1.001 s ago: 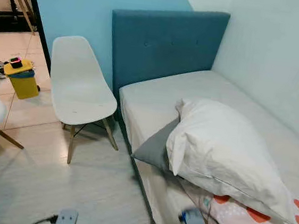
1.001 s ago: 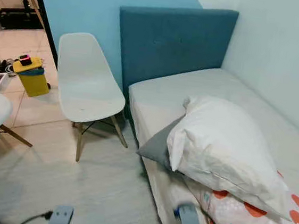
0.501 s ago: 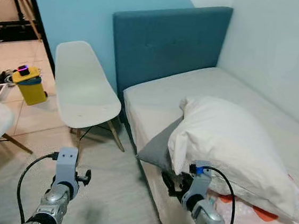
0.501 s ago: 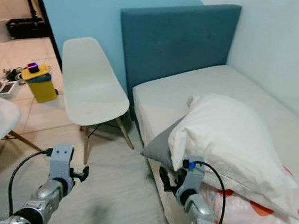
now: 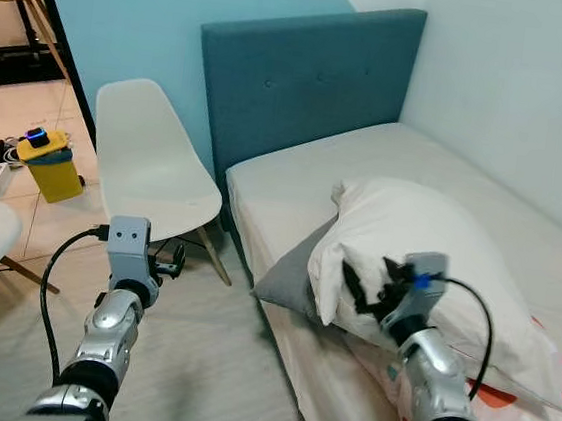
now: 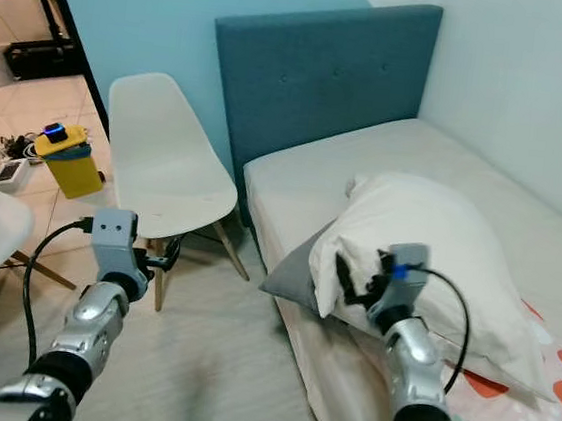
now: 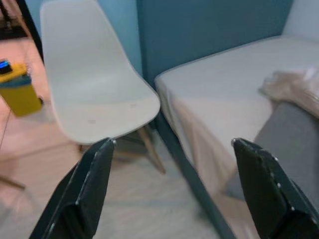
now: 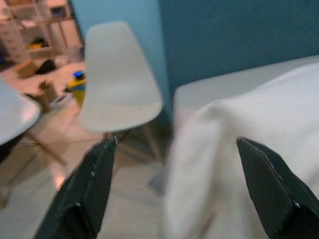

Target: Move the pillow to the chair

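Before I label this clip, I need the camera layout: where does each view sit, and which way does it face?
Left eye view: head camera, looking forward and down at the white chair, bed and white pillow; both silver arms show.
Right eye view: its stereo twin, same scene.
Left wrist view: along the left gripper, fingers spread, toward chair and bed.
Right wrist view: along the right gripper, fingers spread, at the pillow's edge.
Shared: both wrist views show the chair.
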Controlling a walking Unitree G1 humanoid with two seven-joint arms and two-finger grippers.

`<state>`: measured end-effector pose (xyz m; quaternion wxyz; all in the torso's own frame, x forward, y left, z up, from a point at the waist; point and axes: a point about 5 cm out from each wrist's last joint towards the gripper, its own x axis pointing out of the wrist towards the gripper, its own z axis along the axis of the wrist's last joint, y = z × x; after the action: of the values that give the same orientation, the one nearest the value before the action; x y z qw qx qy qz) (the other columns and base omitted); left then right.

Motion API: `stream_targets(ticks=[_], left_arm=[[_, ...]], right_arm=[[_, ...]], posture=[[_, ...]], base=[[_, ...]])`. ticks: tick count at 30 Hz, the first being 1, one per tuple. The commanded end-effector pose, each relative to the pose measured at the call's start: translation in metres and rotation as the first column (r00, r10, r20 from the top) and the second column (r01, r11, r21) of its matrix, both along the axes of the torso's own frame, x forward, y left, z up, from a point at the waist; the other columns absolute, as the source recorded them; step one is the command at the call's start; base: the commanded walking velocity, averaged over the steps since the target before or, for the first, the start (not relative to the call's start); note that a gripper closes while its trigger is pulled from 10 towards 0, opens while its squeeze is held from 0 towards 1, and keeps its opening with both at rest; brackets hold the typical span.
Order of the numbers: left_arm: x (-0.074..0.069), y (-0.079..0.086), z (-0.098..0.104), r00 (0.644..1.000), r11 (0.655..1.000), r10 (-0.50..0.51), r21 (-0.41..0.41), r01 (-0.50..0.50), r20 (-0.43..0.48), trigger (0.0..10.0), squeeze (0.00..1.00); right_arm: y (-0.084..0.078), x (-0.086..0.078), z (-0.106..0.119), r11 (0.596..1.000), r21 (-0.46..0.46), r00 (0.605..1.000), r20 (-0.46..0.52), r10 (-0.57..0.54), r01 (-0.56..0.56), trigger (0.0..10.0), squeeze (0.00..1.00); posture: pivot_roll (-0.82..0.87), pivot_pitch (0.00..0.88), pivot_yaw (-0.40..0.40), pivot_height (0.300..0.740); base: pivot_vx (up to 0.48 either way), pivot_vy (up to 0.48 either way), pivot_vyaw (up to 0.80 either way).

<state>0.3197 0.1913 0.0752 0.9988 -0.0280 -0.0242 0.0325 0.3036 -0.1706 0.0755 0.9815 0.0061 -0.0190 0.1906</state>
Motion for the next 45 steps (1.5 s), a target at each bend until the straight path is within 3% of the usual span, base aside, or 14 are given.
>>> stream_targets(ticks=[1,3,7,14,24,25,26,28,31,33,37,41,44,45], left_arm=[[-0.016,-0.003,-0.002,1.0,1.0,-0.01,-0.001,0.01,0.021,10.0,0.0],[-0.034,-0.005,0.001,0.999,0.999,-0.033,0.036,0.031,0.044,10.0,0.0],[-0.052,0.0,0.014,0.996,0.996,-0.04,0.081,0.034,0.078,10.0,0.0],[-0.068,0.007,0.036,0.993,0.99,-0.04,0.137,0.025,0.107,10.0,0.0],[-0.059,-0.001,0.01,0.999,0.999,-0.023,0.038,0.024,-0.031,10.0,0.0],[-0.052,-0.001,-0.015,0.992,1.0,-0.009,-0.019,0.006,-0.125,10.0,0.0],[-0.052,-0.001,-0.015,0.992,1.0,-0.009,-0.019,0.006,-0.125,10.0,0.0],[-0.046,-0.007,-0.046,0.964,0.994,-0.008,-0.112,-0.022,-0.265,10.0,0.0],[-0.044,-0.014,-0.053,0.953,0.992,-0.038,-0.128,0.0,-0.299,10.0,0.0],[-0.043,-0.028,-0.061,0.937,0.991,-0.1,-0.123,0.062,-0.336,10.0,0.0],[-0.047,-0.035,-0.071,0.917,0.988,-0.135,-0.124,0.094,-0.375,10.0,0.0],[-0.063,-0.031,-0.097,0.856,0.99,-0.117,-0.124,0.063,-0.503,10.0,0.0],[-0.082,-0.031,-0.121,0.774,0.991,-0.132,-0.107,0.083,-0.619,10.0,0.0],[-0.09,-0.031,-0.129,0.741,0.99,-0.137,-0.105,0.09,-0.657,10.0,0.0]], right_arm=[[0.013,-0.011,0.004,0.999,-0.001,0.999,0.033,0.042,-0.042,10.0,0.0],[0.014,-0.026,0.002,0.999,0.011,0.999,0.029,0.041,-0.041,10.0,0.0],[0.014,-0.042,0.004,0.999,0.021,0.999,0.029,0.04,-0.04,10.0,0.0],[0.015,-0.056,0.009,0.998,-0.006,0.998,0.017,0.056,-0.056,10.0,0.0],[0.008,-0.039,0.007,0.999,-0.035,0.999,-0.032,0.016,-0.017,10.0,0.0],[0.009,-0.033,-0.006,0.998,-0.063,0.995,-0.094,0.014,-0.02,10.0,0.0],[0.009,-0.033,-0.006,0.998,-0.063,0.995,-0.094,0.014,-0.02,10.0,0.0],[0.015,-0.027,-0.022,0.994,-0.099,0.985,-0.17,0.026,-0.043,10.0,0.0],[0.023,-0.027,-0.026,0.991,-0.109,0.981,-0.187,0.055,-0.076,10.0,0.0],[0.035,-0.028,-0.034,0.983,-0.134,0.97,-0.226,0.094,-0.126,10.0,0.0],[0.036,-0.03,-0.049,0.979,-0.168,0.955,-0.29,0.064,-0.117,10.0,0.0],[0.021,-0.043,-0.083,0.979,-0.204,0.9,-0.43,-0.068,-0.023,10.0,0.0],[0.002,-0.074,-0.122,0.964,-0.264,0.778,-0.595,-0.198,0.044,10.0,0.0],[-0.006,-0.089,-0.135,0.95,-0.308,0.721,-0.645,-0.253,0.058,10.0,0.0]], posture=[[-0.02,0.0,0.056,0.74],[-0.01,0.0,0.051,0.74],[0.01,0.0,0.045,0.74],[0.02,0.0,0.037,0.74],[0.03,0.0,0.048,0.74],[0.03,0.0,0.042,0.74],[0.03,0.0,0.042,0.74],[0.03,0.0,0.044,0.74],[0.03,0.0,0.04,0.74],[0.03,0.0,0.043,0.74],[0.03,0.0,0.047,0.74],[0.02,0.0,0.051,0.74],[0.01,0.0,0.052,0.74],[0.01,0.0,0.053,0.74]], base=[[0.0,0.0,0.0],[0.0,0.0,0.0],[0.0,0.0,0.0],[0.0,0.0,0.0],[0.0,0.0,0.0],[0.0,0.0,0.8],[0.0,0.0,0.8],[0.0,0.0,0.8],[0.0,0.0,0.8],[0.0,0.0,0.8],[0.0,0.0,0.78],[0.0,0.0,0.77],[0.0,0.0,0.77],[0.0,0.0,0.79]])
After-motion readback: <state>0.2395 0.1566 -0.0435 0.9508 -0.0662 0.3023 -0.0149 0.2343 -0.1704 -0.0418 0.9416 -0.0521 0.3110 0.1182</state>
